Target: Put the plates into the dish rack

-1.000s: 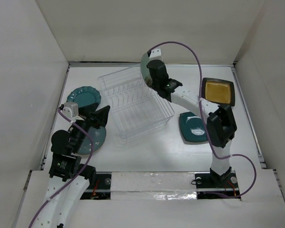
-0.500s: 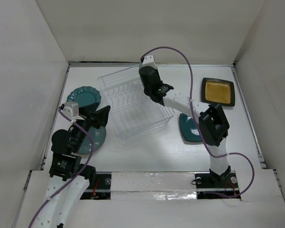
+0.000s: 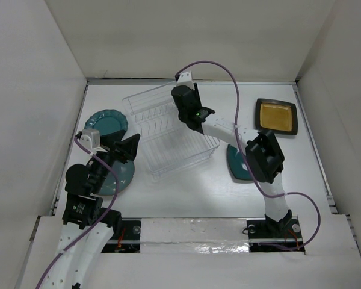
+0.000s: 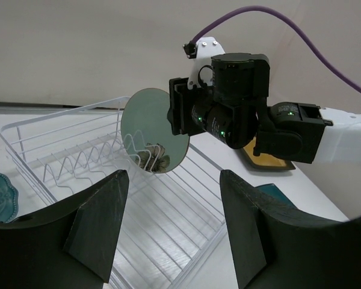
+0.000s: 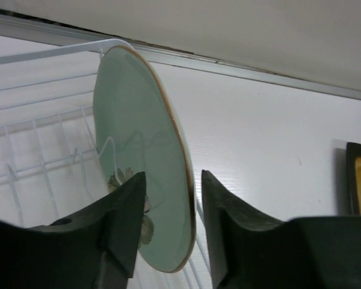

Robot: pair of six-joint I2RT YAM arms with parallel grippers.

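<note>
The pale green plate [image 4: 153, 135] with its floral mark stands on edge among the pegs of the clear dish rack [image 3: 171, 141], at the rack's far end. My right gripper [image 5: 171, 180] straddles the plate's rim with its jaws open and a gap showing on both sides. My left gripper [image 4: 173, 174] hangs open and empty at the left, above the round teal-blue plate [image 3: 121, 176]. The scalloped teal plate [image 3: 108, 122] lies behind it. The mustard-yellow square plate [image 3: 276, 115] lies at the back right, and the dark teal plate [image 3: 237, 162] is partly hidden under the right arm.
White walls enclose the table on three sides. The right arm's purple cable [image 3: 228, 78] loops over the back of the table. The rack sits at an angle in the middle.
The right arm swung left and lowered the pale green plate from the rack's back right corner into the pegs, then its jaws opened. The left arm stayed still.
</note>
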